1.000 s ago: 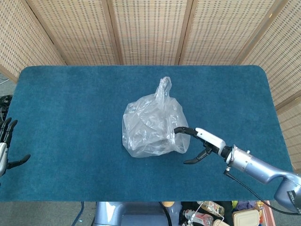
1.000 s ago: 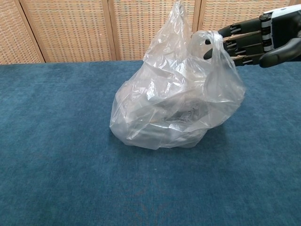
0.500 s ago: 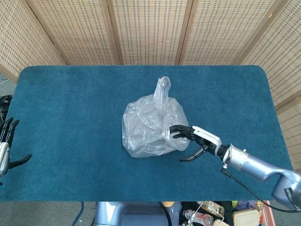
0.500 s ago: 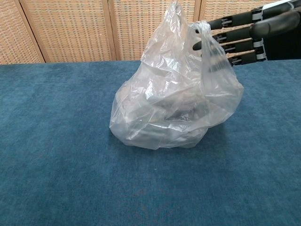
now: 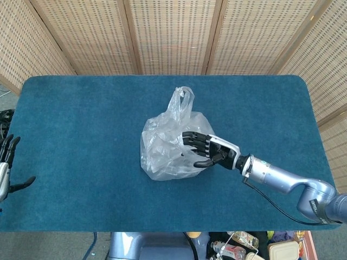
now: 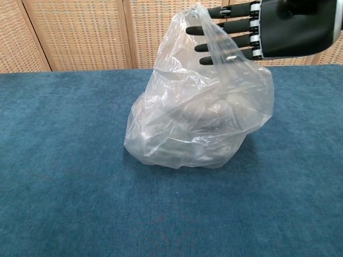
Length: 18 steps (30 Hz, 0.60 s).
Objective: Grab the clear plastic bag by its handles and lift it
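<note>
Now pushed further left than before: right hand [image 5: 209,149], fingers [image 6: 225,27] straight and apart, threaded through handle loop [image 6: 206,32] of clear bag [image 5: 171,146]. Bag sitting mid-frame on blue table [image 5: 81,119]. Left hand [image 5: 6,168] spread, holding nothing, at left edge.

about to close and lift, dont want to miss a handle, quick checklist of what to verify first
1. Right hand at the handles: ok, its fingers are extended through the near loop, seen in the chest view.
2. Both handles caught: cannot tell, only one loop clearly drapes over the fingers.
3. Fingers closed on the handles: not ok, they are straight and spread.
4. Clear plastic bag off the table: not ok, its base rests on the cloth.
5. Left hand out of the way: ok, at the table's left edge, holding nothing.
</note>
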Each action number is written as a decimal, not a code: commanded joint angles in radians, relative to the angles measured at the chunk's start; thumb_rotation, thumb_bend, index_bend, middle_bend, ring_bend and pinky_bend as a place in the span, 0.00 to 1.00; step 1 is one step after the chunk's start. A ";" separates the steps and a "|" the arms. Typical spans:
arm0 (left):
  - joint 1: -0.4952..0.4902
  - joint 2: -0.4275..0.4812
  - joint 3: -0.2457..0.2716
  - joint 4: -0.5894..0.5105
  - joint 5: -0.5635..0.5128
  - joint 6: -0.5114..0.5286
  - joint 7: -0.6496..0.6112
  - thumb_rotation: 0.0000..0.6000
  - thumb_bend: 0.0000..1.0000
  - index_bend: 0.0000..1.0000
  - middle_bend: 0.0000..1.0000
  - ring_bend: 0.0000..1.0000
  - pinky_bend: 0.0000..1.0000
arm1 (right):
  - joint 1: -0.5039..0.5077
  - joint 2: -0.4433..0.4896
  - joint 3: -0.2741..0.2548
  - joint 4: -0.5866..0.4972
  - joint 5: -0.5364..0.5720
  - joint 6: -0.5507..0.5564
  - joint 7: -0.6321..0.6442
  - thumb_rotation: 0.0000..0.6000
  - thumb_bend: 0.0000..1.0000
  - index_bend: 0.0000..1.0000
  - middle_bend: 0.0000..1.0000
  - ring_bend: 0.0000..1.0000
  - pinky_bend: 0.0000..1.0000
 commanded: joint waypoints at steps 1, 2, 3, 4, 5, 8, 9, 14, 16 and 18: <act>-0.001 0.000 -0.001 0.000 -0.002 -0.001 -0.001 1.00 0.01 0.00 0.00 0.00 0.00 | 0.029 -0.035 0.001 0.023 0.020 -0.035 0.003 1.00 0.00 0.15 0.19 0.06 0.14; -0.001 0.000 -0.001 0.000 -0.003 -0.002 -0.002 1.00 0.02 0.00 0.00 0.00 0.00 | 0.035 -0.041 0.001 0.024 0.028 -0.045 -0.004 1.00 0.00 0.15 0.19 0.06 0.14; -0.001 0.001 -0.002 0.000 -0.004 -0.002 -0.003 1.00 0.01 0.00 0.00 0.00 0.00 | 0.042 -0.046 0.004 0.023 0.035 -0.052 -0.008 1.00 0.00 0.15 0.19 0.06 0.14; -0.001 0.001 -0.002 0.001 -0.004 -0.002 -0.005 1.00 0.01 0.00 0.00 0.00 0.00 | 0.046 -0.051 0.006 0.020 0.042 -0.055 -0.010 1.00 0.00 0.15 0.19 0.06 0.14; -0.001 0.002 -0.002 0.002 -0.005 -0.002 -0.005 1.00 0.01 0.00 0.00 0.00 0.00 | 0.049 -0.054 0.007 0.017 0.048 -0.055 -0.011 1.00 0.00 0.15 0.19 0.06 0.14; -0.002 0.001 -0.004 0.003 -0.010 -0.005 -0.007 1.00 0.02 0.00 0.00 0.00 0.00 | 0.061 -0.064 0.007 0.014 0.058 -0.063 -0.021 1.00 0.00 0.15 0.19 0.06 0.14; -0.003 0.002 -0.004 0.003 -0.011 -0.007 -0.008 1.00 0.02 0.00 0.00 0.00 0.00 | 0.063 -0.068 0.008 0.012 0.064 -0.066 -0.022 1.00 0.00 0.15 0.19 0.06 0.14; -0.002 0.004 -0.005 0.002 -0.013 -0.006 -0.011 1.00 0.02 0.00 0.00 0.00 0.00 | 0.081 -0.076 0.007 0.010 0.088 -0.094 -0.024 1.00 0.00 0.16 0.19 0.06 0.14; -0.002 0.004 -0.005 0.001 -0.011 -0.004 -0.011 1.00 0.02 0.00 0.00 0.00 0.00 | 0.091 -0.076 0.009 0.011 0.107 -0.121 -0.048 1.00 0.00 0.16 0.19 0.06 0.14; -0.002 0.005 -0.004 0.001 -0.009 -0.004 -0.012 1.00 0.01 0.00 0.00 0.00 0.00 | 0.092 -0.074 0.010 0.008 0.120 -0.134 -0.072 1.00 0.00 0.16 0.19 0.06 0.14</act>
